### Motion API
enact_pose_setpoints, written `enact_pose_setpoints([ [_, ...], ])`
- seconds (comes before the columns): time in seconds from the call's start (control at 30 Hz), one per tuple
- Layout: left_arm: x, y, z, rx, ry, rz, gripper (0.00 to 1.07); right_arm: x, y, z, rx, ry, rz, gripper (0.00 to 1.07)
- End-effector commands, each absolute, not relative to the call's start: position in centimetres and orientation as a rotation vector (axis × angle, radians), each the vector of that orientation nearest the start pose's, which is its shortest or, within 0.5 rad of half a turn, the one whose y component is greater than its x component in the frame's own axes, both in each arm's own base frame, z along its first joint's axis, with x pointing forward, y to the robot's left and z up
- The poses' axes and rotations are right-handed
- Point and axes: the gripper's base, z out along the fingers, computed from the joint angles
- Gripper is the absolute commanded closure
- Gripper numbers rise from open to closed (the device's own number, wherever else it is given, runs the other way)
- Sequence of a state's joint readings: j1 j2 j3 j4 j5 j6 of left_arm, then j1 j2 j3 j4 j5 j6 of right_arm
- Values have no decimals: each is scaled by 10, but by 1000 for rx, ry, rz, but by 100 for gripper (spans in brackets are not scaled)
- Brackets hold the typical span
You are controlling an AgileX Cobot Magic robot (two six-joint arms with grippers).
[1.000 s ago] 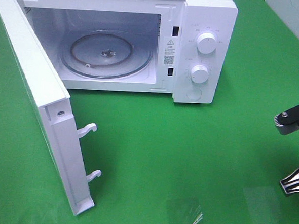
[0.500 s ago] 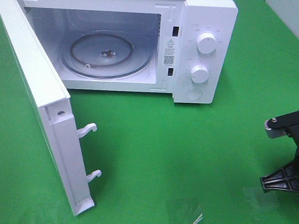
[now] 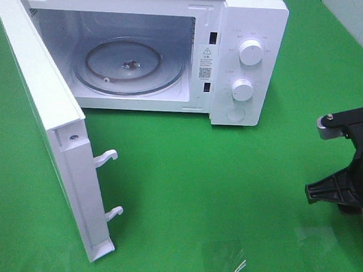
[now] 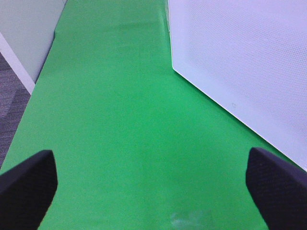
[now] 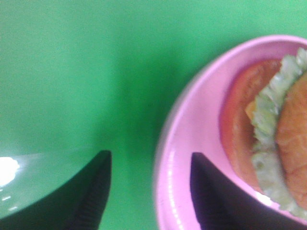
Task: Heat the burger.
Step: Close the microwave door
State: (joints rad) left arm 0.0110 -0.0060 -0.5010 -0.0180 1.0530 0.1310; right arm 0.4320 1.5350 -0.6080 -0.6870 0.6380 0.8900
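While the right gripper [image 5: 146, 191] stood with jaws apart astride the pink plate [image 5: 184, 158] rim, the burger [image 5: 268, 139] lay right of frame; left gripper [image 4: 148, 187] open, remote.

The right arm's end [image 3: 347, 152] is matte black, with a flat bracket capped by a grey end piece and small silver screws on top, and a ribbed, fan-shaped black part below. The right fingers [image 5: 91, 196] are black and finely ridged; the left fingers [image 4: 276, 184] are black with a dotted, pebbled texture and rounded corners.
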Motion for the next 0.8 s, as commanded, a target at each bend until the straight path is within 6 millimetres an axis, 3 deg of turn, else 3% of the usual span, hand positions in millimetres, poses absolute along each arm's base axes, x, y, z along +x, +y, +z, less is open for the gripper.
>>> enact_pose_setpoints([
  [0.03,-8,-2,279,118,1997,64,7,221,73,177,-269,2762,-263,43],
  [0.07,-8,-2,279,118,1997,64,7,221,73,177,-269,2762,-263,43],
  [0.13,-8,-2,279,118,1997,64,7,212,80,199,-384,2712,-96,29],
  [0.27,-8,-2,279,118,1997,64,7,204,80,212,-462,2671,-40,23],
  [0.4,-8,-2,279,118,1997,64,7,190,74,228,-590,2637,-66,25],
  [0.5,-8,-2,279,118,1997,64,7,184,72,236,-565,2623,-39,26],
  [0.57,-8,-2,279,118,1997,64,7,168,69,252,-505,2600,34,29],
  [0.8,-8,-2,279,118,1997,64,7,144,60,269,-500,2574,79,30],
])
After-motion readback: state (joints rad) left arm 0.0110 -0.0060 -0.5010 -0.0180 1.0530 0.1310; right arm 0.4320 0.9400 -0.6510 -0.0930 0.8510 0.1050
